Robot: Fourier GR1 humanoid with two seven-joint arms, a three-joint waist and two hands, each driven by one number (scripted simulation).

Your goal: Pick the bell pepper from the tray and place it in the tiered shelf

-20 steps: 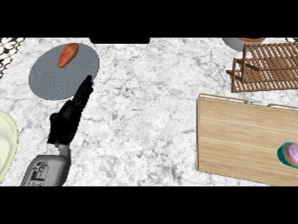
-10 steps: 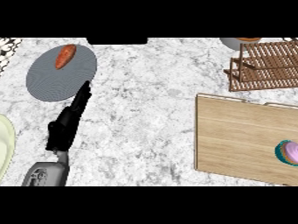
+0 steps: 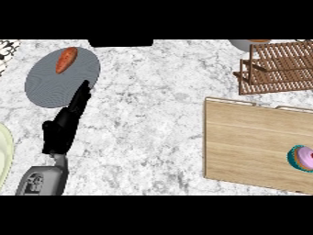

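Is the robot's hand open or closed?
Open. The left hand stretches straight fingers toward the grey plate, holding nothing. The right hand isn't in view.

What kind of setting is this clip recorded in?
Most likely a kitchen counter. The marble-patterned counter top carries a wooden cutting board with a cupcake on it, a wooden tiered shelf, and a round grey tray holding an orange-red vegetable.

The counter (image 3: 152, 114) is white-grey marble. A grey plate (image 3: 50, 87) bears an orange-red vegetable (image 3: 66, 59). The tiered shelf (image 3: 284, 69) is brown wood; the robot hand (image 3: 67, 121) is black.
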